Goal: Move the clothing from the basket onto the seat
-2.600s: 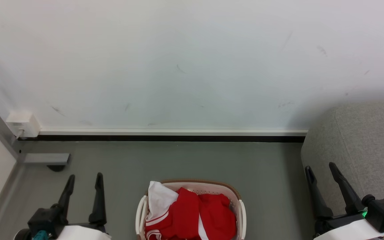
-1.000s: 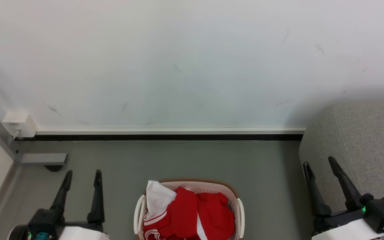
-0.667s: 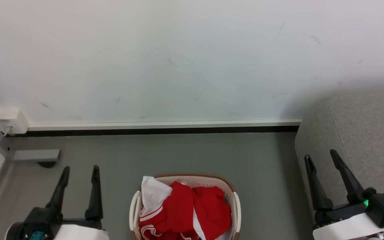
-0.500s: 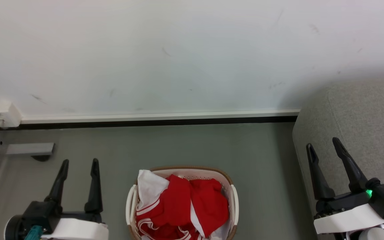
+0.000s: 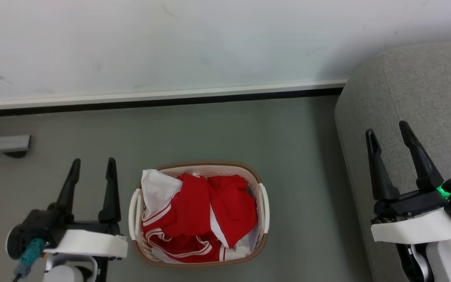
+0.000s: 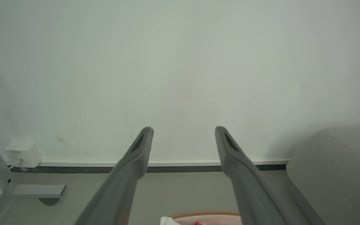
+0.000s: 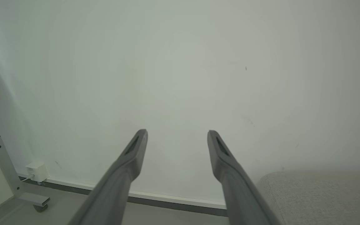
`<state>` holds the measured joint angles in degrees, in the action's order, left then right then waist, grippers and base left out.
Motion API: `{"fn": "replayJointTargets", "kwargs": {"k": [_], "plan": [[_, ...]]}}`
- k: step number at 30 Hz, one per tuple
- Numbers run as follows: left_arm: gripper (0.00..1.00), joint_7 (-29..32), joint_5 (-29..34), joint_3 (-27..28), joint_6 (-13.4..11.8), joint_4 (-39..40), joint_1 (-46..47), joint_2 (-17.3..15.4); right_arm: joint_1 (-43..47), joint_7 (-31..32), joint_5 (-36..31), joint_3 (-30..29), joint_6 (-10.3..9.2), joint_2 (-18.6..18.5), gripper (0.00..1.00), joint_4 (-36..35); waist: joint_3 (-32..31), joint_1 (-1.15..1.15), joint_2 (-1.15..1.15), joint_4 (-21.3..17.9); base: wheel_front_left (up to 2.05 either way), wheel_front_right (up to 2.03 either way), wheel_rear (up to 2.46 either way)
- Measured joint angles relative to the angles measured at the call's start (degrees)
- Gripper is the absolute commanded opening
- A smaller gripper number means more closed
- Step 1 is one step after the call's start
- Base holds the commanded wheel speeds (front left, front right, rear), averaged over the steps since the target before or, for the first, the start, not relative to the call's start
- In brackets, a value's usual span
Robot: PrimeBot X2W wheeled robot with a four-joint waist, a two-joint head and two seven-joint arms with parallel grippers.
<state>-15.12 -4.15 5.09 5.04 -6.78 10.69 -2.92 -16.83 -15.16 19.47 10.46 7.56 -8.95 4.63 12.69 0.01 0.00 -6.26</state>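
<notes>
— Clothing [image 5: 194, 211] count, please!
— One crumpled red-and-white heap. How many garments, I cannot tell. It all lies inside the one basket [image 5: 206, 165]. One seat [image 5: 425, 86], two pincers.
— Where from the pincers?
— The basket sits on the floor between them, just right of the left gripper [image 5: 94, 160] and well left of the right gripper [image 5: 386, 127], which shows against the seat's rounded edge. Both are spread wide, holding nothing.
— Room to move?
— Bare grey floor [image 5: 210, 129] runs ahead of the fingertips up to the baseboard [image 5: 163, 96], plus a strip of floor between basket and seat.
— Orientation?
— The basket's long axis runs pincer to pincer, with its two white handles [image 5: 264, 207] at the ends. The heap points no clear way, and its white panel lies nearest the left gripper.
</notes>
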Motion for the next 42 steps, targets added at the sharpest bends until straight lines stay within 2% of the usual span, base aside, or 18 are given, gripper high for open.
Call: {"fn": "replayJointTargets", "kwargs": {"k": [6,12,20,34,42], "plan": [[1.00,0.0,-1.2,-0.1,1.3,-2.9,3.8,-0.2,-2.5,0.0,0.4,-0.2,0.00,0.2,1.00,-1.2,4.5,0.00,0.00,-1.4,0.00,0.00,0.00],[1.00,0.0,-1.6,-1.0,2.0,-7.2,7.5,-1.8,-4.5,0.0,0.8,-1.3,0.00,0.9,1.00,-2.6,8.8,0.01,0.00,-2.9,0.00,0.00,0.00],[1.00,0.4,-6.7,-4.8,2.4,-20.5,13.3,-3.9,-6.1,0.0,1.0,-1.6,0.00,2.2,1.00,-4.1,13.1,0.00,0.00,-5.6,0.00,0.00,0.00],[1.00,11.1,-14.7,-14.0,2.5,-34.5,24.1,-10.5,-9.0,0.0,1.7,-2.9,0.00,5.1,1.00,-7.8,21.1,0.00,0.00,-10.1,0.00,0.00,0.00],[1.00,17.7,-15.8,-17.4,2.5,-41.3,30.8,-14.0,-10.6,0.0,1.8,-2.8,0.00,5.7,1.00,-9.9,25.8,0.00,0.00,-12.2,0.00,0.00,0.00]]}}
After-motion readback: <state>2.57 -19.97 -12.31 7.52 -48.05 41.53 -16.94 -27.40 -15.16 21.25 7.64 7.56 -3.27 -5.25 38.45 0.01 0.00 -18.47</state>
